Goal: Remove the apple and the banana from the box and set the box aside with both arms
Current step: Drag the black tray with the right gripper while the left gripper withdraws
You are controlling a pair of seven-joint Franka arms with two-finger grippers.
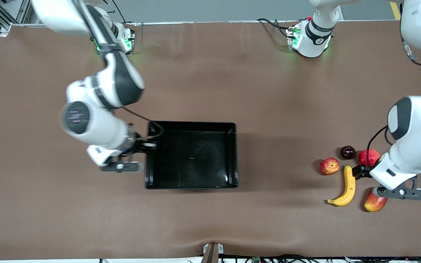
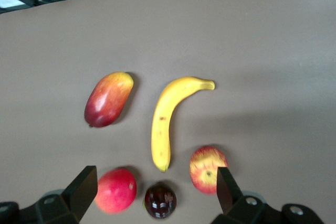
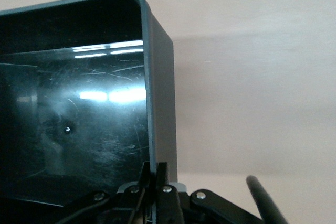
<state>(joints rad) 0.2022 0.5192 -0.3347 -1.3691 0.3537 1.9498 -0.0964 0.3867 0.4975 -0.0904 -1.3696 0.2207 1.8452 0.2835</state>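
The black box (image 1: 196, 171) sits open and empty mid-table. My right gripper (image 1: 148, 145) is shut on the box's wall (image 3: 160, 77) at the right arm's end, one finger inside and one outside (image 3: 155, 174). The yellow banana (image 1: 347, 186) and the streaked apple (image 1: 329, 166) lie on the table at the left arm's end. My left gripper (image 1: 359, 171) is open and empty, high over the fruits. In the left wrist view its fingers (image 2: 84, 187) stand wide apart, with the banana (image 2: 168, 119) and apple (image 2: 208, 169) in sight.
A dark purple fruit (image 1: 348, 152), a plain red fruit (image 1: 368, 157) and a mango (image 1: 375, 202) lie round the banana. In the left wrist view the purple fruit (image 2: 160, 200) and the red one (image 2: 116, 190) lie between the fingers, the mango (image 2: 108, 99) farther off.
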